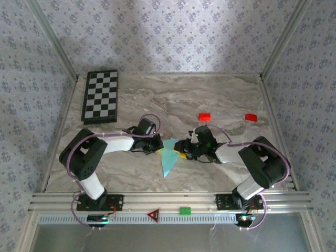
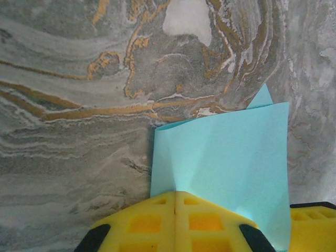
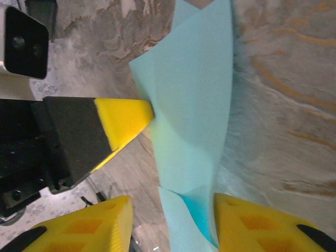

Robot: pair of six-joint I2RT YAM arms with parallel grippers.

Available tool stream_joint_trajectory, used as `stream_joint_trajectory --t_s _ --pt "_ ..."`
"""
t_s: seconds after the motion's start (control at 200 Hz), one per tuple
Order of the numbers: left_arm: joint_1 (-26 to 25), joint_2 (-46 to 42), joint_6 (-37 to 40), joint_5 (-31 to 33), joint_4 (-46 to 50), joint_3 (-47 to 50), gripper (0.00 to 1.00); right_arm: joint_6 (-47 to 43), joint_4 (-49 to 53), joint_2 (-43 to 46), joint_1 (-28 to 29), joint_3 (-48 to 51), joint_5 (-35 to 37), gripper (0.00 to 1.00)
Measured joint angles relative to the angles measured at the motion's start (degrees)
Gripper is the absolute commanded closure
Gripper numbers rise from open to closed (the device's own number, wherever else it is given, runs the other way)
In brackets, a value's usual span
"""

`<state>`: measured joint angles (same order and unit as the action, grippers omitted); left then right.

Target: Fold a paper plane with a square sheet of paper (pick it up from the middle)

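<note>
The paper plane, a light cyan-blue folded sheet tapering to a point, sits near the middle of the grey marble-patterned tabletop. Its wide end is farther away and its point aims at the near edge. I cannot tell whether the point rests on the table or hangs just above it.

The left claw, with yellow foam pads on black fingers, is closed tight on the left edge of the paper. Its two pads meet with no gap, and the sheet fans out from between them.

The right claw, with matching yellow pads, stands partly open around the right side of the paper. The sheet passes between its fingers and touches the right-hand pad. A clear gap separates it from the other pad, so this claw is not clamping it.

Two small red blocks lie farther back and to the right, well apart from the paper. A black-and-white chessboard lies at the far left of the table.
</note>
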<state>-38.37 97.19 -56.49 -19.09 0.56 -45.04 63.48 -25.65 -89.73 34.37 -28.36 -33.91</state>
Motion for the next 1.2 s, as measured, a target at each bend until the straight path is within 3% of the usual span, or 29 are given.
stream_joint_trajectory --t_s 0.515,1.029,1.199 --pt "-0.4 0.1 0.0 0.0 -0.2 0.0 1.0 -11.4 13.3 -4.3 -3.9 -9.7 -5.1 0.65" --pt "-1.2 0.9 0.1 -0.6 0.3 -1.0 1.0 -15.6 19.3 -6.2 -5.3 -12.3 -6.4 0.64" --pt "-1.2 0.9 0.1 -0.7 0.3 -1.0 1.0 -16.5 20.9 -6.2 -5.3 -12.3 -6.7 0.68"
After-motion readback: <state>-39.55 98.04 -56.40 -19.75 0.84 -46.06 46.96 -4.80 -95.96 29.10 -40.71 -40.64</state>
